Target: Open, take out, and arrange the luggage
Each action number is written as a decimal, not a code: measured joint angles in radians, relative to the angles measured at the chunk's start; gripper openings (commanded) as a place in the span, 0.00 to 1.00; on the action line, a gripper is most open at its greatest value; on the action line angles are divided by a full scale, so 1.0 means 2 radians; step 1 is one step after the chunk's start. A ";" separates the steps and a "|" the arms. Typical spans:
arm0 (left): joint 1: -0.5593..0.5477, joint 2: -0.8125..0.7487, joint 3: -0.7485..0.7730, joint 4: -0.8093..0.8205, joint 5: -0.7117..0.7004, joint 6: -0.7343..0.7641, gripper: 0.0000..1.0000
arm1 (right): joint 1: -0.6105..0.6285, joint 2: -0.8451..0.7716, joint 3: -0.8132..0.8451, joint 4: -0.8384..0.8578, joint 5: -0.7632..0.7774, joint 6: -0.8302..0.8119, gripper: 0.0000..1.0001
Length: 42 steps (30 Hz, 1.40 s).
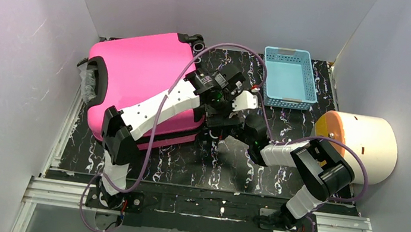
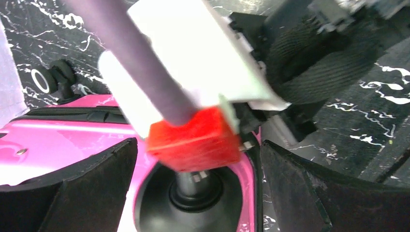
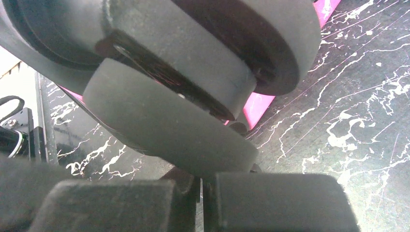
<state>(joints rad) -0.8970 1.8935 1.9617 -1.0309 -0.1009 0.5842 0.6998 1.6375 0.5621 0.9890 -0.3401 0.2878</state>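
Starting at the left, where is the luggage?

Me: The luggage (image 1: 139, 74) lies on its broad side on the left rear part of the bench (image 1: 184, 170), pink shell closed. Its black handle (image 1: 98, 75) faces the left wall, and two wheels (image 1: 196, 41) stick out at the far end.

And your left claw?

Me: My left arm (image 1: 172, 102) reaches across the pink shell to the case's right edge. The left claw (image 2: 198, 159) is released, its fingers (image 2: 82, 193) spread wide and grasping nothing. From my wrist I see the pink corner between them, with a round black recess (image 2: 193, 198) and a stem inside it. Above that is a red block (image 2: 193, 137) under a white housing (image 2: 193, 53) with a purple cable (image 2: 130, 53). All of that is blurred, so I cannot tell whether the block touches the case.

The right one?

Me: My right claw (image 3: 202, 193) is clenched, its pads (image 3: 275, 203) pressed together with nothing visible between them. It sits low at the near right corner of the luggage, just under a black wheel (image 3: 169, 121) that fills the view. Whether fingertips and wheel touch, I cannot tell.

Further right?

Me: A light-blue basket (image 1: 287, 103) stands at the bench's rear right, apart from the case. A cream cylinder (image 1: 367, 146) lies on its side beyond the right edge, orange end facing left.
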 measured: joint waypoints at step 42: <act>0.023 -0.151 -0.189 0.009 0.129 0.043 0.00 | 0.020 -0.009 0.004 0.003 -0.081 0.043 0.01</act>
<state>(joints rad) -0.8505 1.5917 1.5837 -1.0138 0.1570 0.6697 0.7399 1.6199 0.5701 0.9955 -0.5014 0.3744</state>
